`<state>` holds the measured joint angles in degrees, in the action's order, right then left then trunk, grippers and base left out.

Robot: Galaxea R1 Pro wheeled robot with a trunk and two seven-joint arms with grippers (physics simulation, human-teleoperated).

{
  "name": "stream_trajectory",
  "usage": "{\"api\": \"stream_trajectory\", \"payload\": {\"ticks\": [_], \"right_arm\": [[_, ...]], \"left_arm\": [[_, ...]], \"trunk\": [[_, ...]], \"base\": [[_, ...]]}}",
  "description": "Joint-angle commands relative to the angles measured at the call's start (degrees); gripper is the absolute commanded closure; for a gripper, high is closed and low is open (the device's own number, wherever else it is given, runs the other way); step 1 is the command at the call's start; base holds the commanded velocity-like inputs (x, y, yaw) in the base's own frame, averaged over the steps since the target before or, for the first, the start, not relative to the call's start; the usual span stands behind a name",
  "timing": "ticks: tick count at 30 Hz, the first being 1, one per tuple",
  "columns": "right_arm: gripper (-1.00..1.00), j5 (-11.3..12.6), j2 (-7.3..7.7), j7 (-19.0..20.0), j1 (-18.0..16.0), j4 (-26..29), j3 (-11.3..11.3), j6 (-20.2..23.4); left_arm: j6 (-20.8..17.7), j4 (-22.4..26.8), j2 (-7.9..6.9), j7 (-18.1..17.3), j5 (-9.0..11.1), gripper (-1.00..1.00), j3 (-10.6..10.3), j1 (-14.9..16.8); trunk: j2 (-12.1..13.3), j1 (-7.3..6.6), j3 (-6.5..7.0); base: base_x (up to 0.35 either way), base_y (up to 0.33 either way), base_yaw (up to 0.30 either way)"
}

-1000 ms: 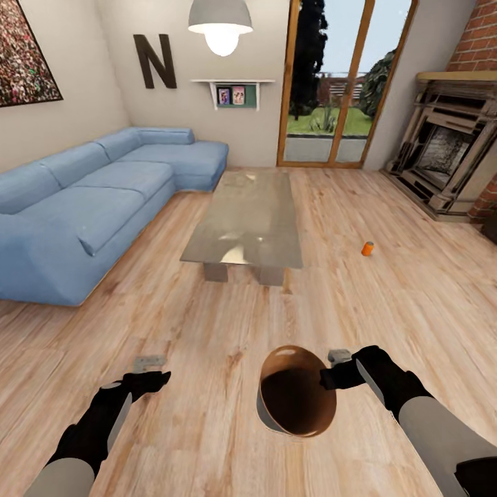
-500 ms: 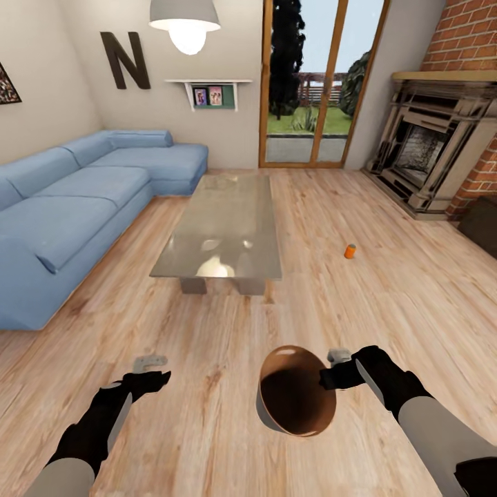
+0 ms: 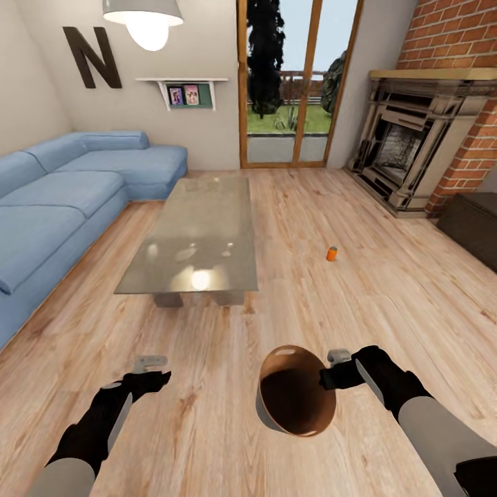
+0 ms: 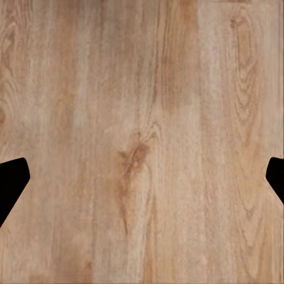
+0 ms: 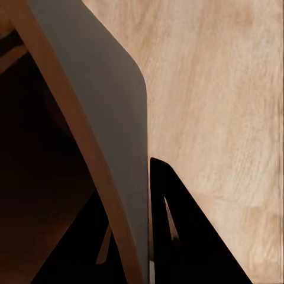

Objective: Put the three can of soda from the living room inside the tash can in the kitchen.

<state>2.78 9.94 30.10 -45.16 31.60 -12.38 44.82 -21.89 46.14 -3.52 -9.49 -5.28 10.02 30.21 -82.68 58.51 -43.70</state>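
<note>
Head view: right fingers (image 3: 330, 376) pinching tash can (image 3: 295, 400) rim; left fingers (image 4: 12, 180) apparently spread, empty.

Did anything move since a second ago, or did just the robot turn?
Only the view turned: sofa, glass table and orange can all slid leftward together in the head view, so the camera swung right. The can stays on the floor. The right gripper still holds the trash can by its rim; the left gripper stays empty.
</note>
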Motion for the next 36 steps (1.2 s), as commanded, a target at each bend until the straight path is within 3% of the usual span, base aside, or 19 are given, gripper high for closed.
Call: {"api": "stream_trajectory", "payload": {"ticks": [1,7,19,36], "right_arm": [[1.00,1.3,-0.01,0.3,0.0,0.0,0.1,0.4],[1.00,1.2,-0.01,0.3,0.0,0.0,0.1,0.4],[1.00,1.3,-0.01,0.3,0.0,0.0,0.1,0.4],[1.00,1.2,-0.01,0.3,0.0,0.0,0.2,0.4]], "left_arm": [[0.0,0.0,0.00,0.0,0.0,-1.00,0.0,0.0],[0.1,0.0,-0.06,0.0,0.1,-1.00,0.0,0.0],[0.4,0.0,-0.09,0.0,0.1,-1.00,0.0,0.0],[0.4,0.0,-0.04,-0.1,0.1,-1.00,0.0,0.0]], "trunk": [[0.0,0.00,0.00],[0.0,0.00,-0.03],[0.0,0.00,-0.03],[0.0,0.00,-0.03]], "base": [[0.222,-0.255,-0.231],[0.172,-0.207,-0.147],[0.004,-0.013,-0.100],[-0.209,0.125,-0.243]]}}
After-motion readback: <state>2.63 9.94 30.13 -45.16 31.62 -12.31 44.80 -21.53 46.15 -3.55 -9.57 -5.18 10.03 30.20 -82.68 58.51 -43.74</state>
